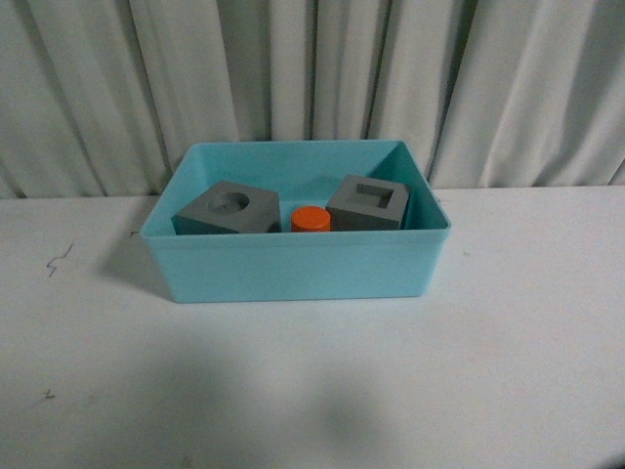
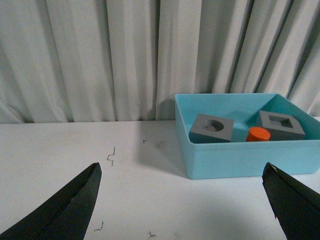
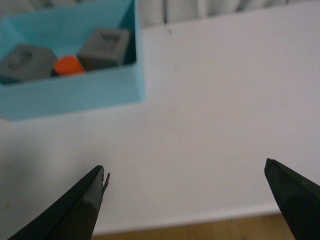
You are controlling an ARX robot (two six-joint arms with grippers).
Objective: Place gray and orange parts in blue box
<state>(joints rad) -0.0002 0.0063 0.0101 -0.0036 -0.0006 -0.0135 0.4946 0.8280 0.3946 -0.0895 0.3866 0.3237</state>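
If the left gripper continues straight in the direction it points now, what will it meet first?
Probably the bare white table. The open left gripper looks over it toward the curtain; the blue box sits off to one side of that line. Depth is hard to judge.

Matte gray cubes (image 1: 229, 208), smooth plastic box (image 1: 293, 269)

Each wrist view shows two matte black, wedge-shaped fingers tapering to points: the left gripper (image 2: 182, 200) and the right gripper (image 3: 185, 200). No arm appears in the front view.
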